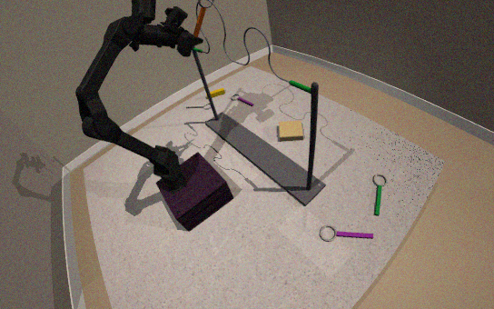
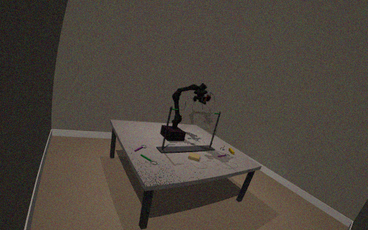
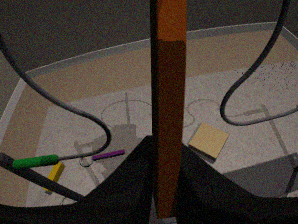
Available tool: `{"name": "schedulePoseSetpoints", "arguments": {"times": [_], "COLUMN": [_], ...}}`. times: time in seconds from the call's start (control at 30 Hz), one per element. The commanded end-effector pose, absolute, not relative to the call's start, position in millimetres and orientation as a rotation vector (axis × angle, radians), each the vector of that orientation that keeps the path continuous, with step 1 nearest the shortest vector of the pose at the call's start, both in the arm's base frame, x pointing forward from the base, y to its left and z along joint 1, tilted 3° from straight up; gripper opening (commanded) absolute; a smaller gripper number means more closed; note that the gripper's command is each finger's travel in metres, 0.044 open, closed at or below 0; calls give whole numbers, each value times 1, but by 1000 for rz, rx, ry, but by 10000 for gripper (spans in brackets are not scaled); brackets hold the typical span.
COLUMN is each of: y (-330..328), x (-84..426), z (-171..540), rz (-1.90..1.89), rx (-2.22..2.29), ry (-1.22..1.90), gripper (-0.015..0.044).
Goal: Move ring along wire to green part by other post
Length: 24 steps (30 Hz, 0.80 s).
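The orange handle (image 1: 200,22) (image 3: 170,100) stands nearly upright, high above the table. My gripper (image 1: 195,42) (image 3: 159,142) is shut on its lower part. The ring (image 1: 207,6) is at the handle's top, cut by the upper edge in the top view; it is out of the wrist view. The grey wire (image 1: 254,28) (image 3: 250,72) appears to pass at the ring; threading and touching cannot be told. One green part (image 1: 197,49) (image 3: 35,161) is at the far post (image 1: 205,86), close below my fingers in the top view. The other green part (image 1: 301,86) (image 2: 174,109) is at the near post (image 1: 312,136).
The posts stand on a dark base plate (image 1: 268,154). A tan block (image 1: 291,130) (image 3: 209,141) lies beside it. A yellow block (image 1: 217,93) and a small purple-handled ring (image 1: 245,101) lie near the far post. Green-handled (image 1: 378,200) and purple-handled (image 1: 354,234) rings lie beyond the near post.
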<state>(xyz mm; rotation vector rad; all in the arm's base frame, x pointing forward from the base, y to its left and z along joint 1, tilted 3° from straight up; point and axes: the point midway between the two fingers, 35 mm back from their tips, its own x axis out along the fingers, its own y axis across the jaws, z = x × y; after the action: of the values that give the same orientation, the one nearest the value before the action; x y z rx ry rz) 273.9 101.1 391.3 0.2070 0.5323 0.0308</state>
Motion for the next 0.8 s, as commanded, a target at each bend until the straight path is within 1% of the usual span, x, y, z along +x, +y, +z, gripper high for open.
{"name": "schedulePoseSetpoints", "arguments": {"times": [0.0,0.77], "y": [100,92], "x": [274,274], "z": [391,390], "rz": [20,-49], "rx": [154,-125], "ry": [528,498], "gripper": [-150,-150]}}
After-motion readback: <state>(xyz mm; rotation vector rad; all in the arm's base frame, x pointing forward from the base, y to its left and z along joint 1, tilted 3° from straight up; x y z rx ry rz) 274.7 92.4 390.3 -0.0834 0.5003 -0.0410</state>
